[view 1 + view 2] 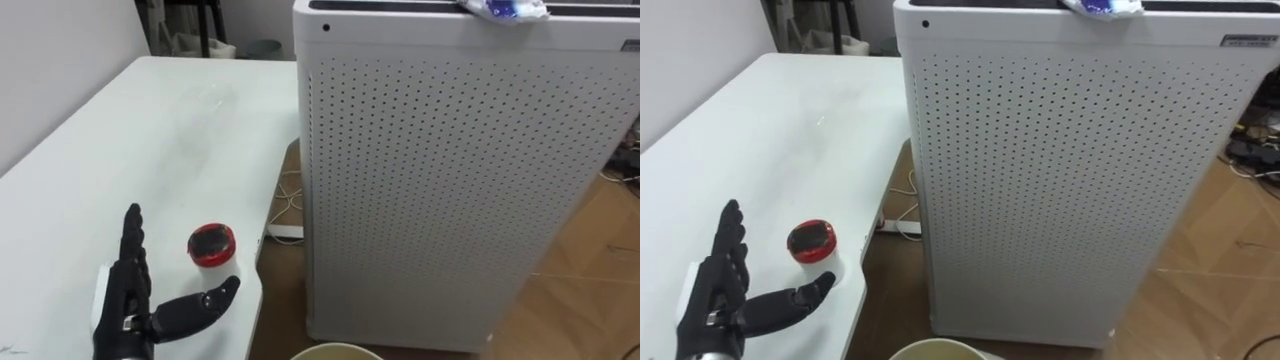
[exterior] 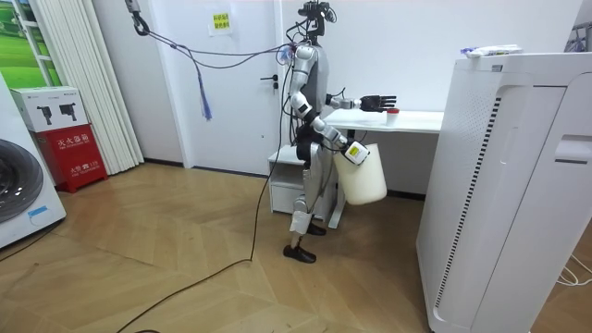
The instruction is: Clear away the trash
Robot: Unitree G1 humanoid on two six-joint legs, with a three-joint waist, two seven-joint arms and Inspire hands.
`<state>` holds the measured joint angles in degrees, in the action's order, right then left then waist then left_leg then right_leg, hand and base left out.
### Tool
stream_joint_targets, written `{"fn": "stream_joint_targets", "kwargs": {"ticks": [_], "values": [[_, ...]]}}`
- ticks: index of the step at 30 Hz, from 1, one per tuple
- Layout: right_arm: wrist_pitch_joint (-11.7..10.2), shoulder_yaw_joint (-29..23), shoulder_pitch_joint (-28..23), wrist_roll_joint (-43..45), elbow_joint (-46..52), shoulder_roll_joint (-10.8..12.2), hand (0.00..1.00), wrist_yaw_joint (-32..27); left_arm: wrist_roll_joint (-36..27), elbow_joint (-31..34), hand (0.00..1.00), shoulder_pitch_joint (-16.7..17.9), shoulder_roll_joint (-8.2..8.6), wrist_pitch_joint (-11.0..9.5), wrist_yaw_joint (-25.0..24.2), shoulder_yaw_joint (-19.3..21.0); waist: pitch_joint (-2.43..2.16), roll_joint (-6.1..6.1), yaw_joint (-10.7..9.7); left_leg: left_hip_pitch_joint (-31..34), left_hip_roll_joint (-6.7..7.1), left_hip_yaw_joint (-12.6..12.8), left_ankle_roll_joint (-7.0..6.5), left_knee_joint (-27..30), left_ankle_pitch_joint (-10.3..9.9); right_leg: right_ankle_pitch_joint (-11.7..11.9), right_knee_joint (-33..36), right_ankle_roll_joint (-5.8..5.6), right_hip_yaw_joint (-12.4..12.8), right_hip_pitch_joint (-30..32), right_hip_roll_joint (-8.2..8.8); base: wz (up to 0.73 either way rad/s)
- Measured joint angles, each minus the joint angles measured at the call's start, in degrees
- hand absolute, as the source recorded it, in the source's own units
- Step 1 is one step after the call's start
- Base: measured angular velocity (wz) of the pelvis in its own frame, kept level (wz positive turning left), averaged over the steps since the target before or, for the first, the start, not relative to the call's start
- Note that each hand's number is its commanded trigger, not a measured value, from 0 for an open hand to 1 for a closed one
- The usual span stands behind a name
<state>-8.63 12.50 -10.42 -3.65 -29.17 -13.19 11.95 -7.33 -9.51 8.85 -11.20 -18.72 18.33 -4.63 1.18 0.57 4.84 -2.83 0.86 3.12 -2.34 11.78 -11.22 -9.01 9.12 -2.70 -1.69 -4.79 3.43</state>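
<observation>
Glossy white tabletop on the left, wood-plank floor on the right, and a tall white boxy air purifier with a finely perforated front standing between them. The print on its top edge is too small to read. A small round white container with a red rim and dark top sits near the table's edge. The black left hand lies just beside it, fingers straight and spread, thumb pointing toward it, not touching. A crumpled blue-and-white wrapper sits on top of the purifier. The right hand is at a smooth cream plastic bucket; can't tell its grip.
</observation>
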Motion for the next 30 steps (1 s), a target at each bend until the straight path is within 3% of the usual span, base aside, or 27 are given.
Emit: {"fn": "stream_joint_targets", "kwargs": {"ticks": [12, 19, 30], "values": [[0.1, 0.0, 0.0, 0.1, 0.0, 0.2, 1.0, 0.4, 0.0, -0.4, 0.0, 0.0, 0.45, 0.1, -0.6, 0.0, -0.02, 0.01, -0.5, -0.3, -0.1, 0.6, 0.0, 0.0, 0.0, 0.0, 0.6, 0.01, -0.1, 0.1, -0.04, -0.02], [2.4, 0.0, 0.0, 0.2, 0.0, 0.2, 1.0, 1.5, 0.0, -0.8, 0.0, -0.3, 0.45, 1.6, -1.2, -1.3, -0.48, -0.74, -1.7, -0.3, -0.08, 0.6, 0.0, 0.1, 0.0, 0.0, 0.7, 0.05, 0.0, 0.1, -0.07, 0.0], [2.4, 0.0, 0.0, 0.3, 0.0, 0.2, 1.0, 2.0, 0.0, -0.8, 0.0, -2.0, 0.44, 2.2, -1.0, -2.3, -0.46, -0.93, -2.0, -0.7, -0.11, 0.9, 0.0, 0.0, 0.0, 0.0, 0.7, 0.05, 0.1, 0.2, -0.1, 0.0]]}}
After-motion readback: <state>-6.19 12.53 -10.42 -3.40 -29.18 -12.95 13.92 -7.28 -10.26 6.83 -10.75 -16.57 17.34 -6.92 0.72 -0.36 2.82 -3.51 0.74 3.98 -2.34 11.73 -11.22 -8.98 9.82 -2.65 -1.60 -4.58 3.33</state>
